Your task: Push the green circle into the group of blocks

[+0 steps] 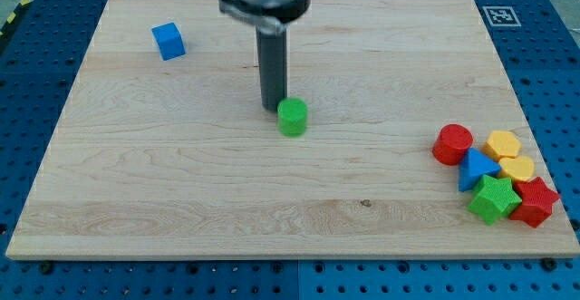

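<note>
The green circle (292, 117) stands near the middle of the wooden board. My tip (270, 109) is right beside it, at its upper left, touching or nearly touching it. The group of blocks sits at the view's lower right: a red cylinder (452, 144), a blue triangle (475, 168), a yellow hexagon (502, 143), a second yellow block (518, 168), a green star (494, 198) and a red star (535, 201).
A blue cube (169, 41) stands alone at the view's upper left. A black-and-white marker tag (499, 14) is at the board's upper right corner. The wooden board (181, 191) lies on a blue perforated table.
</note>
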{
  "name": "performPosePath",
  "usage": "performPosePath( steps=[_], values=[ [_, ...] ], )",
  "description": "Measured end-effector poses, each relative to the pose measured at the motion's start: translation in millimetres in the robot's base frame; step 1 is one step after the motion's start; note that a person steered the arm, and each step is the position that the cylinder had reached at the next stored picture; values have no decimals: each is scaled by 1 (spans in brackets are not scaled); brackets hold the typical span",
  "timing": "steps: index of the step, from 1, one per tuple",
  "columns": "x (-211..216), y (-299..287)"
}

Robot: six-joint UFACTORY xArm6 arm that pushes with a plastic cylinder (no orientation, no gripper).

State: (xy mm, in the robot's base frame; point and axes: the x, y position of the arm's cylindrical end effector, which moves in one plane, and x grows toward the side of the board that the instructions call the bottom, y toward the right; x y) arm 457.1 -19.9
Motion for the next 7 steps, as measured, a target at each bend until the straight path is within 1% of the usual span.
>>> performPosePath(
  steps=[1, 2, 3, 4, 5, 6, 7],
  values=[
    [42, 38],
    [40, 18],
    [38, -20],
    [44, 35],
    [60, 117],
    [51, 119],
    [51, 71]
  ],
)
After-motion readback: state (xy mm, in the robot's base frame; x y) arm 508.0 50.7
